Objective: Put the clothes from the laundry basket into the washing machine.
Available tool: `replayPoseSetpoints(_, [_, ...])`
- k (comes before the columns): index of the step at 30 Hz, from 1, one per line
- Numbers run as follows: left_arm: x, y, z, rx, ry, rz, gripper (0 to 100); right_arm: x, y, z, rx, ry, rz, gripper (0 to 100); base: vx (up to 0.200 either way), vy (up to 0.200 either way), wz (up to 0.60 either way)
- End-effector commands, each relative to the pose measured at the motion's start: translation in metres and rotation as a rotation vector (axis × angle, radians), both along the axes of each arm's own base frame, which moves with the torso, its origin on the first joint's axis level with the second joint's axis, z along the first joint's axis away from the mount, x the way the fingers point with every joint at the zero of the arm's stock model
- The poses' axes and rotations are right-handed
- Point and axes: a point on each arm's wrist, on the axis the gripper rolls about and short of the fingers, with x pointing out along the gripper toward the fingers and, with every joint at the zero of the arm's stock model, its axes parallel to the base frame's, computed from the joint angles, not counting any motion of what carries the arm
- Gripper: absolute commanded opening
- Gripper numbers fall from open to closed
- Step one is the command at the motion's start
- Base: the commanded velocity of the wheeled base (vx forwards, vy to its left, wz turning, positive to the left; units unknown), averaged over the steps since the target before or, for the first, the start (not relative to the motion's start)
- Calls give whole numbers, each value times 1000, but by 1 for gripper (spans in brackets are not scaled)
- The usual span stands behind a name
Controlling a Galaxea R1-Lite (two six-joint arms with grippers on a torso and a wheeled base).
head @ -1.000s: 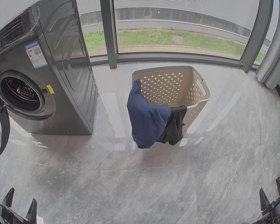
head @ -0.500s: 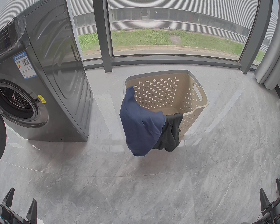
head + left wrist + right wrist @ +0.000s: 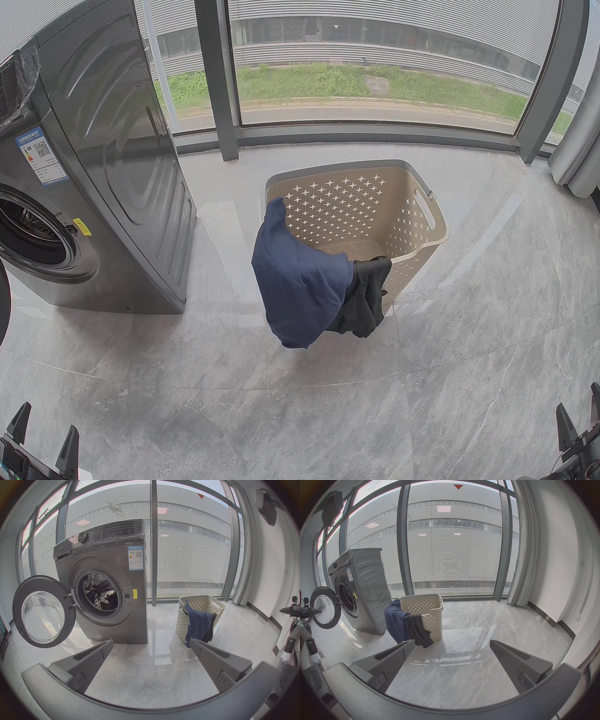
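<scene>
A beige laundry basket (image 3: 350, 200) stands on the floor by the window. A blue garment (image 3: 300, 281) hangs over its near left rim, with a black garment (image 3: 365, 300) draped beside it. The grey washing machine (image 3: 112, 150) stands to the left, its drum opening (image 3: 31, 234) uncovered and its round door (image 3: 40, 611) swung wide. My left gripper (image 3: 44, 434) is low at the near left, open and empty, far from the basket. At the near right, my right gripper (image 3: 581, 415) is open too, holding nothing. The right wrist view shows the basket (image 3: 425, 608) and both garments ahead.
Bare grey tiled floor (image 3: 300, 406) lies between me and the basket. Tall windows with dark pillars (image 3: 219, 81) run behind it. A pale curtain (image 3: 578, 150) hangs at the far right.
The whole head view has shifted: the camera has moved, so the basket appears nearer and the washing machine slides off to the left. Clothes and grippers are unchanged.
</scene>
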Motion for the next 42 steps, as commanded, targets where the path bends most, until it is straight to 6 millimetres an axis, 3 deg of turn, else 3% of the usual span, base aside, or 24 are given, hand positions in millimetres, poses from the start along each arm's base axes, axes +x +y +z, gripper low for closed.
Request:
replayPoseSetpoints(1, [1,0,-5,0,9,2,100,1,0,-5,0,7,0,100,0,-200,0])
replayPoseSetpoints(10, [1,0,-5,-1,9,1,100,1,0,-5,-2,8,0,100,0,-67,0])
replayPoseSetpoints(22, [1,0,-5,-6,10,1,100,0,0,-4,4,3,2,100,200,0,0])
replayPoseSetpoints(24, [1,0,-5,-6,10,1,100,-4,0,10,-1,-77,5,100,200,0,0])
replayPoseSetpoints(27, [1,0,-5,-7,10,1,100,-13,-1,55,3,-181,23,100,67,0,0])
replayPoseSetpoints(29, [1,0,-5,-4,9,1,100,-1,-1,63,5,-82,52,100,0,0,0])
replayPoseSetpoints(33, [1,0,-5,-7,10,-1,100,22,1,50,44,123,140,100,0,0,0])
replayPoseSetpoints(34, [1,0,-5,-6,10,-1,100,37,4,42,92,250,191,100,0,0,0])
replayPoseSetpoints(42, [1,0,-5,-10,9,1,100,106,25,46,112,438,338,100,0,0,0])
